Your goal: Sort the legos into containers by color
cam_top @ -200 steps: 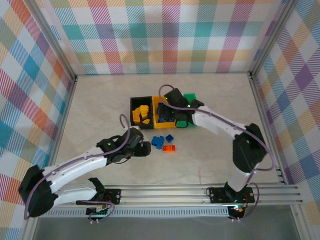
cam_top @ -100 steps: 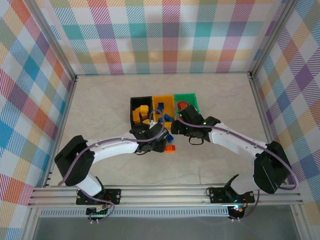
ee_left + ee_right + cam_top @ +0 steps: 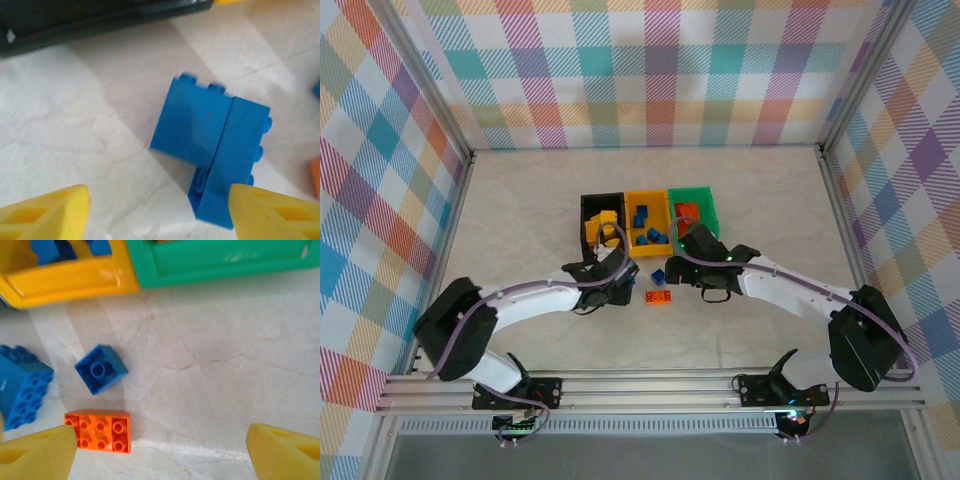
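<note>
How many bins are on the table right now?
3, side by side in a row: black bin on the left, yellow bin in the middle, green bin on the right. None looks hidden.

the left arm [image 3: 535,300] and right arm [image 3: 790,287] stretch inward toward each other; left gripper [image 3: 157,210] and right gripper [image 3: 161,440] point down, jaws wide apart.

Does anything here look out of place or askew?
Nothing is damaged. Three pieces lie loose near the yellow bin: an orange brick, a small blue brick turned askew, and a joined blue pair lying on its side.
</note>
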### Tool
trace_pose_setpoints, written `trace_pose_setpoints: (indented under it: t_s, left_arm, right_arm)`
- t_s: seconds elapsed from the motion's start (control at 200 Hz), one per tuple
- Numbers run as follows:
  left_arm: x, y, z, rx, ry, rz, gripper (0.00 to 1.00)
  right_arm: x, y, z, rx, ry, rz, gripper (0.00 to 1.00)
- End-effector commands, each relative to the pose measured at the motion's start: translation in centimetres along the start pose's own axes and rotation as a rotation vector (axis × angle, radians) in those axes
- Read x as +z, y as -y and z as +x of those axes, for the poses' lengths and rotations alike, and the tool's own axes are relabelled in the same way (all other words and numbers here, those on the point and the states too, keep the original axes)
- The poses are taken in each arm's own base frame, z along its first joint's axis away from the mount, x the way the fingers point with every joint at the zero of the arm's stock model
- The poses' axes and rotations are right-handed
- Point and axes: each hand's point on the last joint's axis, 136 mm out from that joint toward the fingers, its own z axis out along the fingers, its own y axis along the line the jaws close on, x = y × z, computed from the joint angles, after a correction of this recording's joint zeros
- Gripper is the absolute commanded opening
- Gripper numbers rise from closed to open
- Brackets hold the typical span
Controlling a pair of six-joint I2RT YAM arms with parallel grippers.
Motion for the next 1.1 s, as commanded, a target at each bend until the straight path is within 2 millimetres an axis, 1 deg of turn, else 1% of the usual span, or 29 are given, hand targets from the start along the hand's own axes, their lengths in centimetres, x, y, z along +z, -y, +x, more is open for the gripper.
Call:
trace_pose_setpoints:
  t_s: [0.0, 0.085, 0.095, 0.11, 0.12, 0.2, 0.26, 0.325, 0.45, 0.595, 0.655, 0.78, 0.83, 0.95, 1.095]
  left_arm:
    - [-2.6, 0.2, 0.1, -0.063, 0.008, 0.093, 0.82]
    - [-5.1, 0.9, -0.6, -0.093, 0.052, 0.181, 0.92]
    - [-5.4, 0.9, -0.8, -0.098, 0.059, 0.189, 0.93]
    - [-5.7, 0.9, -0.9, -0.103, 0.066, 0.197, 0.99]
    - [-6.0, 0.8, -1.0, -0.107, 0.073, 0.202, 1.0]
    - [-7.4, 0.3, -1.3, -0.124, 0.105, 0.217, 1.0]
    - [-8.1, -0.3, -1.4, -0.138, 0.124, 0.211, 1.0]
    - [-8.3, -0.9, -1.2, -0.15, 0.131, 0.196, 1.0]
    - [-8.1, -1.7, -0.7, -0.167, 0.13, 0.171, 1.0]
    - [-7.9, -2.4, -0.4, -0.187, 0.142, 0.144, 1.0]
    - [-8.0, -3.0, -0.4, -0.193, 0.149, 0.122, 1.0]
    - [-8.7, -5.0, -0.5, -0.212, 0.18, 0.036, 1.0]
    - [-9.0, -5.7, -0.6, -0.22, 0.198, 0.013, 1.0]
    - [-9.6, -6.2, -0.7, -0.226, 0.226, 0.016, 1.0]
    - [-9.8, -6.6, -0.5, -0.242, 0.234, 0.015, 1.0]
  right_arm:
    - [1.4, -2.8, 1.5, -0.101, -0.04, -0.07, 0.91]
    - [2.3, -4.2, 2.2, -0.149, -0.06, -0.06, 0.92]
    - [2.4, -4.3, 2.3, -0.153, -0.062, -0.057, 0.92]
    - [2.6, -4.4, 2.4, -0.157, -0.065, -0.051, 0.93]
    - [2.7, -4.5, 2.5, -0.16, -0.068, -0.046, 0.93]
    - [3.7, -4.9, 3.0, -0.162, -0.079, -0.002, 0.95]
    - [4.3, -4.6, 3.3, -0.154, -0.096, 0.046, 0.95]
    - [4.9, -4.4, 3.6, -0.157, -0.106, 0.088, 0.95]
    - [5.7, -5.2, 4.2, -0.18, -0.128, 0.102, 0.94]
    - [6.4, -5.3, 4.9, -0.179, -0.163, 0.121, 0.91]
    - [6.6, -5.5, 5.2, -0.171, -0.174, 0.111, 0.88]
    - [6.9, -5.5, 5.6, -0.16, -0.189, 0.109, 0.81]
    - [6.9, -5.3, 5.8, -0.159, -0.193, 0.113, 0.79]
    - [6.9, -4.8, 6.1, -0.145, -0.191, 0.123, 0.75]
    - [6.0, -4.8, 5.6, -0.129, -0.146, 0.092, 0.64]
